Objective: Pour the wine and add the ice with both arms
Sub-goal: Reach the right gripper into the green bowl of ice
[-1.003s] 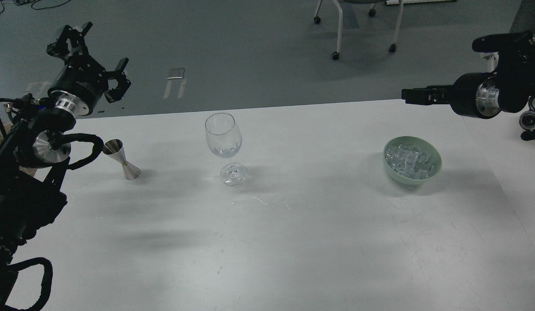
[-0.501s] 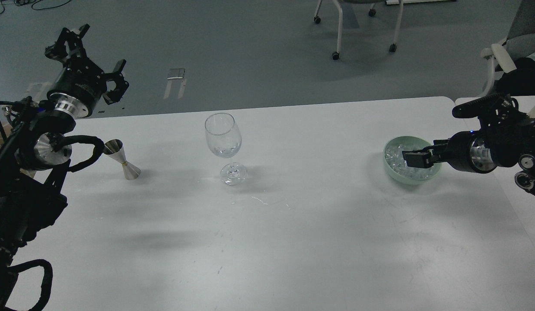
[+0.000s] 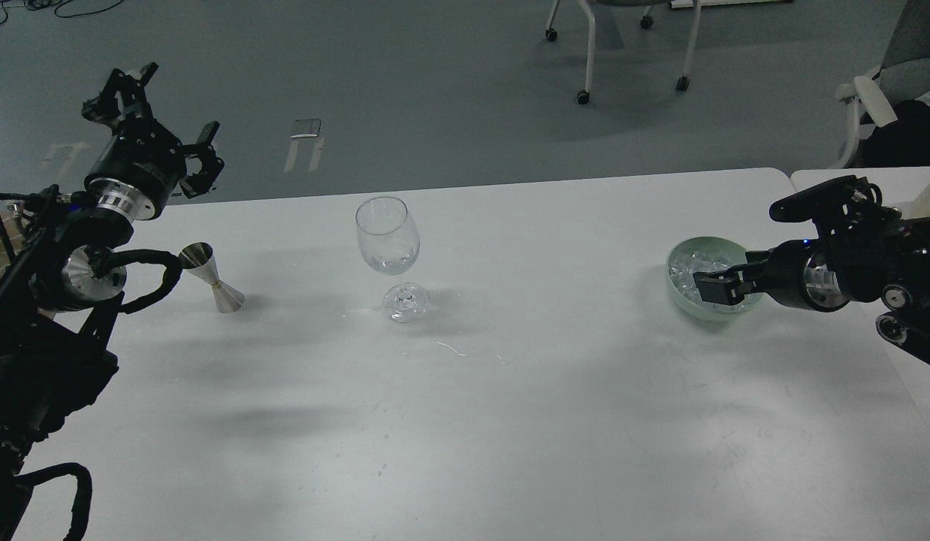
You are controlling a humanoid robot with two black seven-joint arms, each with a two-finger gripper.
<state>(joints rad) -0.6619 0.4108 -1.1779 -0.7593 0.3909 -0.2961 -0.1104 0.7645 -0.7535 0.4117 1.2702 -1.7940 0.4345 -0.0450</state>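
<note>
A clear wine glass (image 3: pixel 388 239) stands upright mid-table, its bowl empty. A steel jigger (image 3: pixel 212 279) stands tilted to its left. A pale green bowl (image 3: pixel 678 295) at the right holds a heap of ice cubes (image 3: pixel 693 265). My right gripper (image 3: pixel 711 290) reaches in from the right, its tips just above the bowl and the ice. Its fingers cannot be told apart. My left gripper (image 3: pixel 170 119) is open and empty, held high beyond the table's far left edge, above and left of the jigger.
The white table (image 3: pixel 510 421) ends at a far edge behind the glass, with grey floor beyond. A second table (image 3: pixel 833 177) adjoins at the far right. Chair legs on castors (image 3: pixel 585 90) stand on the floor, and a chair (image 3: pixel 886 90) stands at the right.
My right gripper has come down from above the table's far right edge to just over the green bowl and sunk slightly lower and left. My left arm has only shifted a little.
</note>
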